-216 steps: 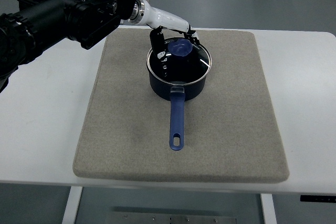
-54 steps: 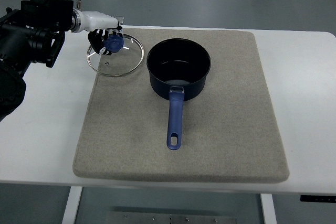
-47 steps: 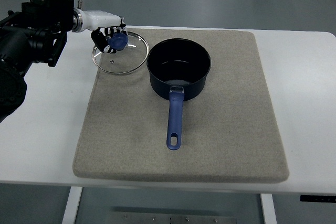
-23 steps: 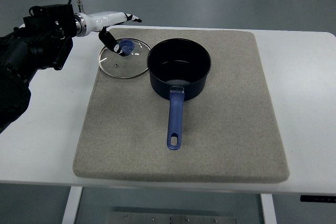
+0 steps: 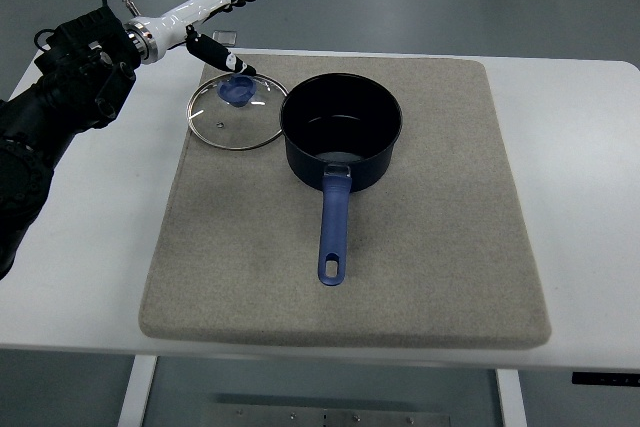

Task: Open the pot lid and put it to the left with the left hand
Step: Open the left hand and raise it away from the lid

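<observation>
A dark blue pot point(image 5: 340, 137) stands open on the grey mat point(image 5: 420, 277), its blue handle point(image 5: 334, 229) pointing toward me. The glass lid point(image 5: 237, 113) with a blue knob point(image 5: 238, 93) lies flat on the mat just left of the pot, touching or nearly touching its rim. My left hand point(image 5: 228, 22) is raised above and behind the lid, fingers spread and holding nothing; the thumb reaches down toward the knob. The right arm does not show.
The mat lies on a white table point(image 5: 585, 187). My black left arm point(image 5: 60, 97) comes in over the table's far left corner. Grey floor lies beyond the table's far edge.
The left hand carried the lid from the pot to the mat on the left, set it down, let go and has lifted up and back with fingers spread.
</observation>
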